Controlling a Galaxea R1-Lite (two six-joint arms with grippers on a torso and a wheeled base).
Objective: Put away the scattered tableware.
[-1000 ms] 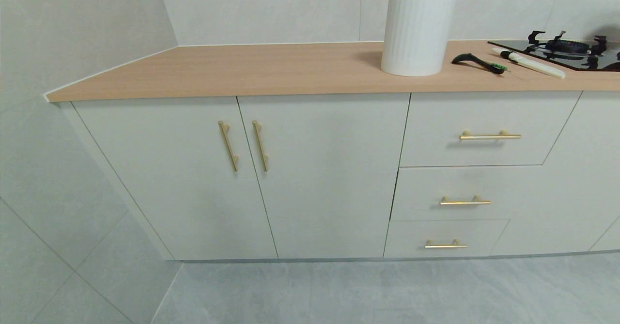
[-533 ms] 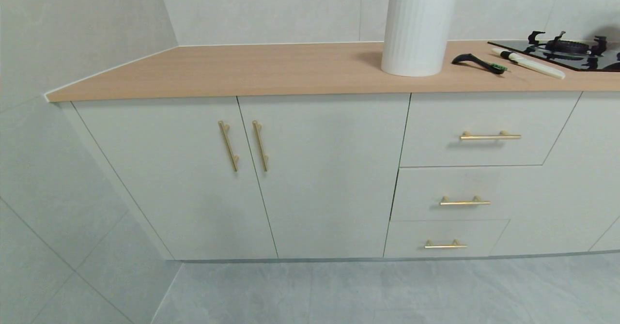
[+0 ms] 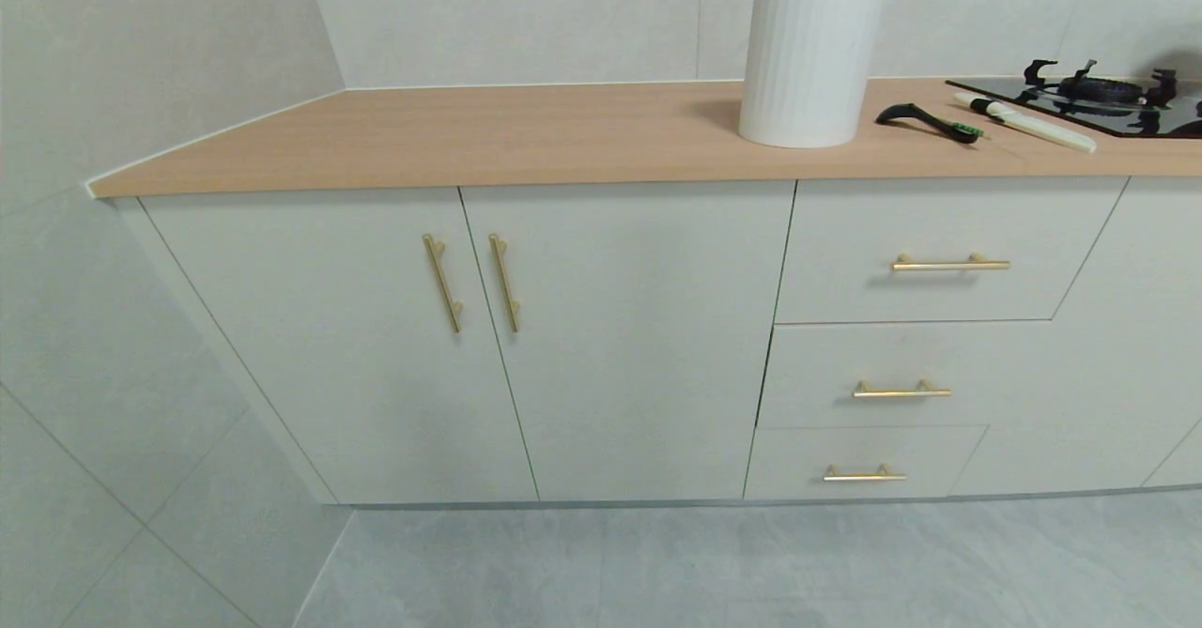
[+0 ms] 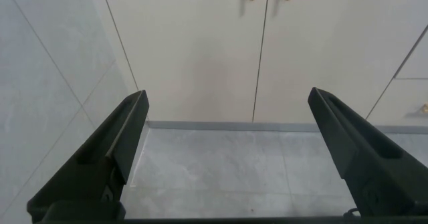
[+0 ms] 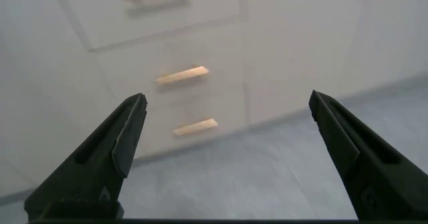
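On the wooden countertop [image 3: 488, 135] at the right lie a black-handled utensil [image 3: 930, 122] and a white-handled utensil [image 3: 1024, 122], beside a tall white ribbed container [image 3: 812, 51]. My left gripper [image 4: 227, 117] is open and held low, facing the floor and the foot of the double cabinet doors [image 4: 267, 43]. My right gripper [image 5: 227, 124] is open too, held low before the stack of drawers with gold handles [image 5: 182, 75]. Nothing lies between either pair of fingers.
A black stove top [image 3: 1099, 102] sits at the counter's far right. Below the counter are two cabinet doors [image 3: 474, 328] with vertical gold handles and three drawers [image 3: 939, 262]. A tiled wall closes the left side. Grey floor tiles [image 3: 751, 562] lie in front.
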